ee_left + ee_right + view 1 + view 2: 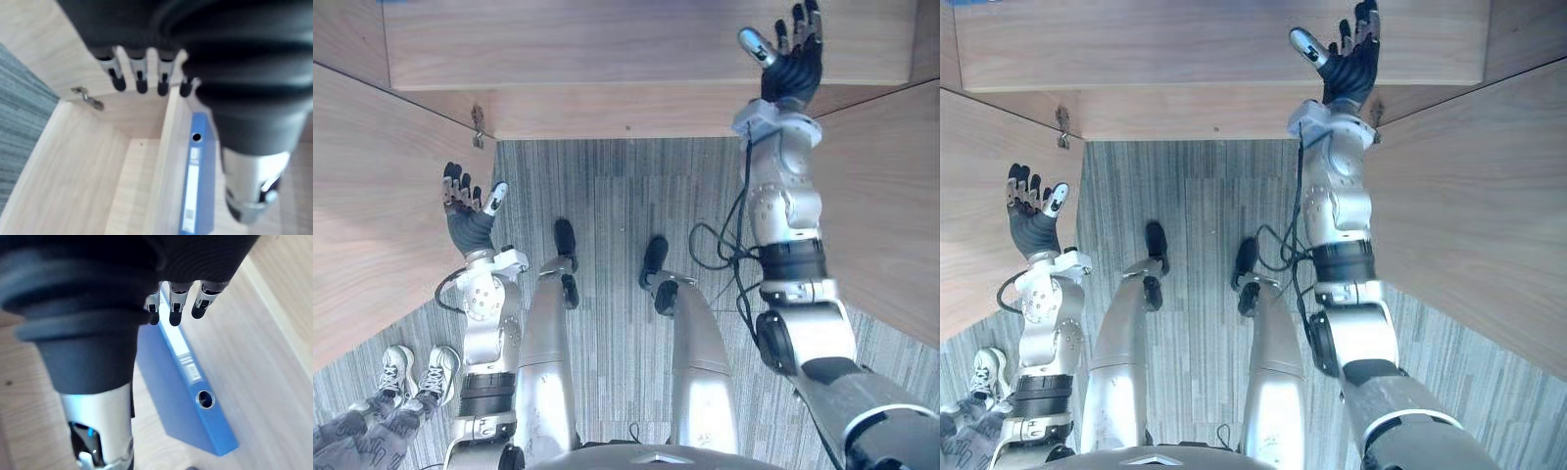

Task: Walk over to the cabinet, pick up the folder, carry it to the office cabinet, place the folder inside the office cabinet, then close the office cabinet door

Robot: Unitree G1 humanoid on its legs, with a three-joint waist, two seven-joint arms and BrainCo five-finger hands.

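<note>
Near end: a person's sneakers (411,374) at lower left on the grey carpet (607,196), cut off by the frame edge. Left hand (468,211) is up beside the left door (372,215), fingers straight and spread, holding nothing; can't tell if the tips touch the panel. Right hand (791,59) is raised higher and further out, over the cabinet (636,59) at its right corner, fingers also straight and splayed, nothing in it. Right door (891,196) stands open on the other side, a hinge (478,127) visible where the left door meets the body. Blue folder (186,391) lies flat on a light wood surface, spine label and ring hole up, just past the right hand's fingertips (176,303), not gripped. Left wrist view has another blue folder (198,186) lying alongside a wood panel edge (164,166), with a bare-walled compartment on the panel's other side. Can't tell which shelf or compartment the folder sits on. Its far end is hidden behind the hand cover in the right wrist view.
</note>
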